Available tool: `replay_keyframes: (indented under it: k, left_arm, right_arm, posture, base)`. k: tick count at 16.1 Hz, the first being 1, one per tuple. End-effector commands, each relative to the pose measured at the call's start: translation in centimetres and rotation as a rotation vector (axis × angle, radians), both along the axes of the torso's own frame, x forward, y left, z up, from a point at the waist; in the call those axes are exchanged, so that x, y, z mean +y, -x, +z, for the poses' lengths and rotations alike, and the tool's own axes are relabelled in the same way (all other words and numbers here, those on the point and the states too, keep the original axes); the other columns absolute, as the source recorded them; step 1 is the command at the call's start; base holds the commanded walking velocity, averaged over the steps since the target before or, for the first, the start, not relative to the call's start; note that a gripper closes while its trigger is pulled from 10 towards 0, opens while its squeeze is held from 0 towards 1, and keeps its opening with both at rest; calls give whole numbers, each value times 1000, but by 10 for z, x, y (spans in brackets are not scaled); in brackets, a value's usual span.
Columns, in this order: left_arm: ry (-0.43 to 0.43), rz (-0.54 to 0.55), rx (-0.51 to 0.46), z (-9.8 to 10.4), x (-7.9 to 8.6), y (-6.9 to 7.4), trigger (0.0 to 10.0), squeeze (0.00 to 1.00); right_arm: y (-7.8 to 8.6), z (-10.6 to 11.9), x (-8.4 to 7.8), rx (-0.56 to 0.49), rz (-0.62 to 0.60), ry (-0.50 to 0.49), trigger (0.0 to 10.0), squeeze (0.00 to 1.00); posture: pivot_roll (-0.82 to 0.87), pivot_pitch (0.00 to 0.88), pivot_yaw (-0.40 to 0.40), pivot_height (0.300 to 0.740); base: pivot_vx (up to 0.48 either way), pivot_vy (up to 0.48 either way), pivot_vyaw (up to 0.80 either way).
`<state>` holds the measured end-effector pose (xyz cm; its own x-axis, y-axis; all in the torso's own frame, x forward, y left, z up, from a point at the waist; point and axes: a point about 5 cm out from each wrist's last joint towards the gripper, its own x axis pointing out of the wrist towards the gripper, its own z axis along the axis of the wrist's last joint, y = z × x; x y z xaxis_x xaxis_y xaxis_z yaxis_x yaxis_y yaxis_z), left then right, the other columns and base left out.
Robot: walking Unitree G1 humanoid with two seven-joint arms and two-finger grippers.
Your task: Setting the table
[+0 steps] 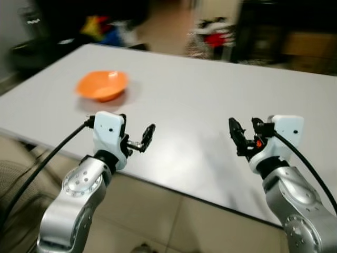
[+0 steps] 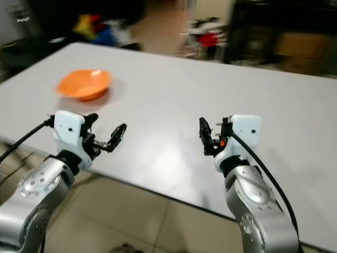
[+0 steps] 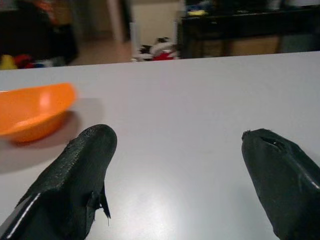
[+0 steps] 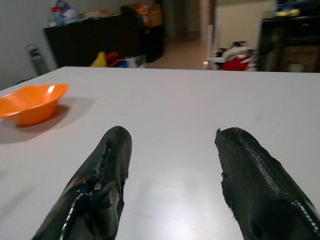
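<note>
An orange bowl [image 1: 102, 85] sits upright on the pale grey table [image 1: 200, 89], toward its left side and well in from the front edge. My left gripper [image 1: 138, 132] hovers over the table's front edge, a short way nearer than the bowl and to its right. Its fingers are open with nothing between them, and the bowl [image 3: 30, 112] appears off to one side of the left wrist view. My right gripper [image 1: 245, 129] is also open and empty, held over the front edge farther right, with bare tabletop ahead of its fingers [image 4: 110, 165].
Dark cabinets [image 4: 100, 37] and a heap of coloured things [image 1: 213, 31] stand on the floor beyond the table's far edge. Tiled floor [image 1: 158, 211] lies under the front edge. A black cable [image 1: 47, 158] trails from my left wrist.
</note>
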<state>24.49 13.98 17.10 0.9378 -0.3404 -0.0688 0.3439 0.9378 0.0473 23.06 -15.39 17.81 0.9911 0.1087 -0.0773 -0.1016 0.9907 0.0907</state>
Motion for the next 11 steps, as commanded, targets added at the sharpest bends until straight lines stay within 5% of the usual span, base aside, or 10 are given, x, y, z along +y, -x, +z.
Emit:
replay_keyframes:
  k: [1, 11]
  left_arm:
    - [-33, 19, -27, 4, 3, 0, 10000, 0]
    - [-51, 72, -58, 10, 8, -8, 10000, 0]
  right_arm:
    - [0, -2, 2, 6, 16, -14, 10000, 0]
    - [-4, -1, 7, -14, 67, -51, 10000, 0]
  posture:
    - [67, 0, 63, 740]
    - [67, 0, 70, 740]
  base:
    - [0, 0, 800]
    - [0, 0, 800]
